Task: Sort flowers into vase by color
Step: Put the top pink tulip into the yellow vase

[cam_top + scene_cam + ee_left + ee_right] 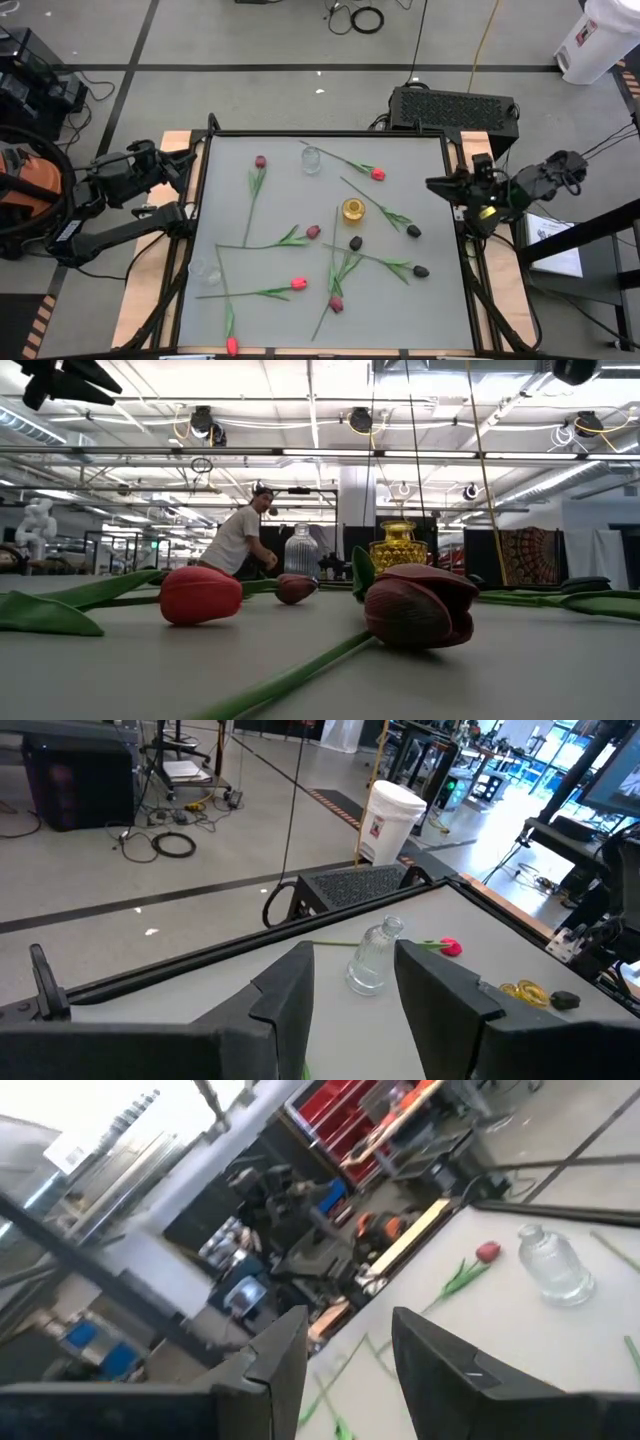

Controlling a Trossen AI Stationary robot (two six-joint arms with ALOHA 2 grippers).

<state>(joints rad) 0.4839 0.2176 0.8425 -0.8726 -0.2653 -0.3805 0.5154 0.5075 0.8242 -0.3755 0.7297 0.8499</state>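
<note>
The left gripper (186, 172) waits past the table's (420, 300) left edge, fingers spread and empty. The right gripper (436, 184) waits at the right edge, likewise spread. The flowers (290, 238) lie scattered across the table around a yellow vase (352, 210) and a clear vase (312, 160).

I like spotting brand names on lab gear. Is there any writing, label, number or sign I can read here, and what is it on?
No text can be read in any view.
White bin on the floor: a red and black label, too blurred to read.
Paper sheet beside the table: print too small to read.
Flowers, clear vase and yellow vase: no markings visible.
</note>
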